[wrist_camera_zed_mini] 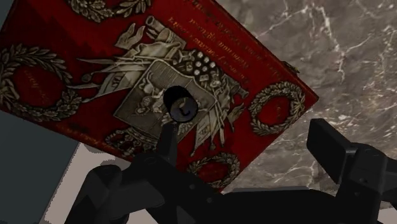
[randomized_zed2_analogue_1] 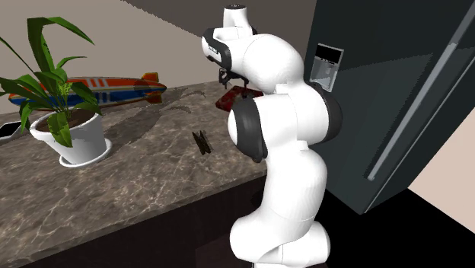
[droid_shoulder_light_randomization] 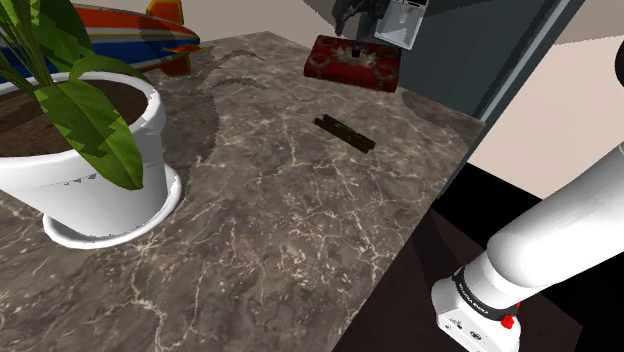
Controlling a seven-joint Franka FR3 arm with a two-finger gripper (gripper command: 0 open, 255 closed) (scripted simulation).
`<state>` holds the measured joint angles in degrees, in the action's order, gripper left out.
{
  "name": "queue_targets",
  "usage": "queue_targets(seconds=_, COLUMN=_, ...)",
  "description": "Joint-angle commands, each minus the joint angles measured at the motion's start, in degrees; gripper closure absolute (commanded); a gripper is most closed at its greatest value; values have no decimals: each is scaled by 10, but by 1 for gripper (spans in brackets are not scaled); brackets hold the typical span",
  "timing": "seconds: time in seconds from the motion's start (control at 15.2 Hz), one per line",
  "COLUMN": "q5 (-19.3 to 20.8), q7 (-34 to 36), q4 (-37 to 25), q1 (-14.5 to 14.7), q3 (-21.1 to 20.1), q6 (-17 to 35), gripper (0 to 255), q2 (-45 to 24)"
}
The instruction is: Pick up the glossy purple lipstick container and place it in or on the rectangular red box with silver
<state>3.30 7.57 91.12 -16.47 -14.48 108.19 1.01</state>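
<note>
A red rectangular box (wrist_camera_zed_mini: 76,70) with silver ornament lies on the marble counter's far corner (droid_shoulder_light_randomization: 350,64) (randomized_zed2_analogue_1: 231,100). In the wrist view a dark glossy lipstick tube (wrist_camera_zed_mini: 179,105) stands upright on the silver crest at the box's middle, seen from its cap end. My gripper (wrist_camera_zed_mini: 245,149) hangs just above the box (droid_shoulder_light_randomization: 357,32), open. Its fingers stand wide apart, the tube rises close by one finger, and neither finger clasps it.
A flat dark brown object (droid_shoulder_light_randomization: 344,133) lies mid-counter. A white pot with a green plant (droid_shoulder_light_randomization: 95,165) stands at the shoulder view's left, a striped toy blimp (droid_shoulder_light_randomization: 140,30) behind it. A dark fridge (randomized_zed2_analogue_1: 380,91) rises beside the counter's end.
</note>
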Motion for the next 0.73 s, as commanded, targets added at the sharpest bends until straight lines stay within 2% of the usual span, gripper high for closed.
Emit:
queue_targets(seconds=0.0, q5=-1, q7=-1, q4=-16, q1=0, q3=0, q6=-18, gripper=0, q2=2)
queue_targets(seconds=0.2, q5=-1, q7=-1, q4=-67, q1=1, q3=-1, q6=-71, gripper=0, q2=5)
queue_targets(seconds=0.66, q5=-1, q7=-1, q4=-67, q1=1, q3=-1, q6=-71, gripper=0, q2=5)
